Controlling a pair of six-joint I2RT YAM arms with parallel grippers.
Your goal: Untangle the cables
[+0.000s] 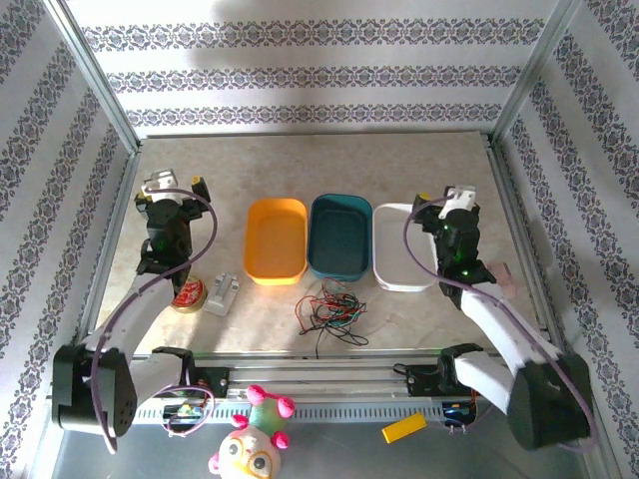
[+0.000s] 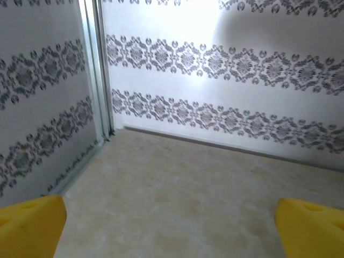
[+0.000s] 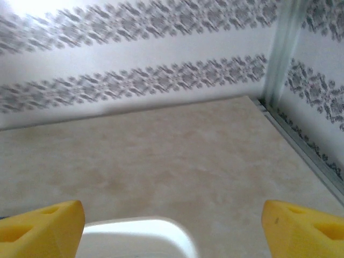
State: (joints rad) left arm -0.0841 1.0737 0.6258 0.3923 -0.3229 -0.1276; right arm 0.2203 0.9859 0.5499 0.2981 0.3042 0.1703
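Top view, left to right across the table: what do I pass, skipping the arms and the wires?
Round red object → small grey object → orange plastic tray → teal plastic tray → white plastic tray.

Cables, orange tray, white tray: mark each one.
cables [image 1: 334,303], top external view, middle of the tangle.
orange tray [image 1: 277,241], top external view, its bare floor.
white tray [image 1: 392,247], top external view, its bare floor.
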